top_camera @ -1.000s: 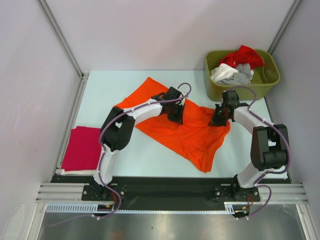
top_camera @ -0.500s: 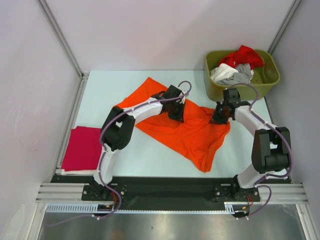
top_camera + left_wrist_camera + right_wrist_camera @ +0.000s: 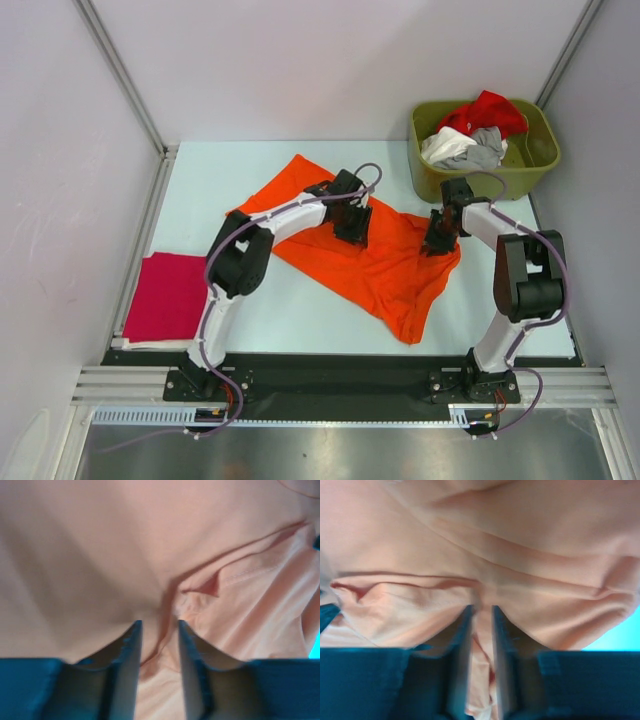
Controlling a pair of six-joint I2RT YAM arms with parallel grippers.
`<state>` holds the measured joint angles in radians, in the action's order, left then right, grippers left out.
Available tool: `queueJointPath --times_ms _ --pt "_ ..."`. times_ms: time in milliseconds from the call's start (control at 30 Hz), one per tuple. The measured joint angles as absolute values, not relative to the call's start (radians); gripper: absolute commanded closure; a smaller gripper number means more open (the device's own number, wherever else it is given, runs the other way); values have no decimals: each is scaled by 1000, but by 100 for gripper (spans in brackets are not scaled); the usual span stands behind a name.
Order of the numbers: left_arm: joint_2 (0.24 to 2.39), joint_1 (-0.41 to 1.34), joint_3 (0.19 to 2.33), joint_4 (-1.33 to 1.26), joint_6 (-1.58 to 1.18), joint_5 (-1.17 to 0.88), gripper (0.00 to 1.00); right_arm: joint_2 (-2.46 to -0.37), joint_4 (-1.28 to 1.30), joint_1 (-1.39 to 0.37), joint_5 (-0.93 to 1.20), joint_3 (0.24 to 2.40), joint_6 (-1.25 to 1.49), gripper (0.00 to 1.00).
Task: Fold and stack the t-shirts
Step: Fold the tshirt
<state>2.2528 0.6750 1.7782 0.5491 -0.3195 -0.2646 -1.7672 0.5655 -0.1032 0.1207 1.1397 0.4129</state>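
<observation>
The big orange t-shirt (image 3: 385,275) lies spread and wrinkled across the middle of the table. My left gripper (image 3: 352,232) is down on its upper middle part. In the left wrist view that gripper (image 3: 159,630) stands open, a loose fold of orange cloth (image 3: 210,580) lying between the fingers. My right gripper (image 3: 437,243) rests on the shirt's right edge. Its jaws (image 3: 482,612) are narrowly open with a ridge of orange cloth (image 3: 485,545) in the gap. A folded magenta-red t-shirt (image 3: 165,297) lies at the near left.
An olive-green bin (image 3: 430,182) stands at the far right corner with a red tee (image 3: 485,110), a white tee (image 3: 445,148) and a grey tee (image 3: 485,152) heaped in it. Grey walls close in on both sides. A black rail runs along the near edge.
Both grippers have parted their jaws on the orange shirt. The right arm's elbow has swung in toward the table and its wrist has shifted slightly. The shirt has hardly moved.
</observation>
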Motion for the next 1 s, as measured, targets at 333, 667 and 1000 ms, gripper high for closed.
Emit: queueJointPath --times_ms 333,667,1000 --pt "2067 389 1747 601 -274 -223 45 -1591 728 -126 67 1143 358 46" --pt "2168 130 1880 648 -211 -122 45 -1408 776 -339 178 1047 400 46" --pt "2313 133 1996 698 -183 -54 45 -1406 805 -353 203 1012 434 47"
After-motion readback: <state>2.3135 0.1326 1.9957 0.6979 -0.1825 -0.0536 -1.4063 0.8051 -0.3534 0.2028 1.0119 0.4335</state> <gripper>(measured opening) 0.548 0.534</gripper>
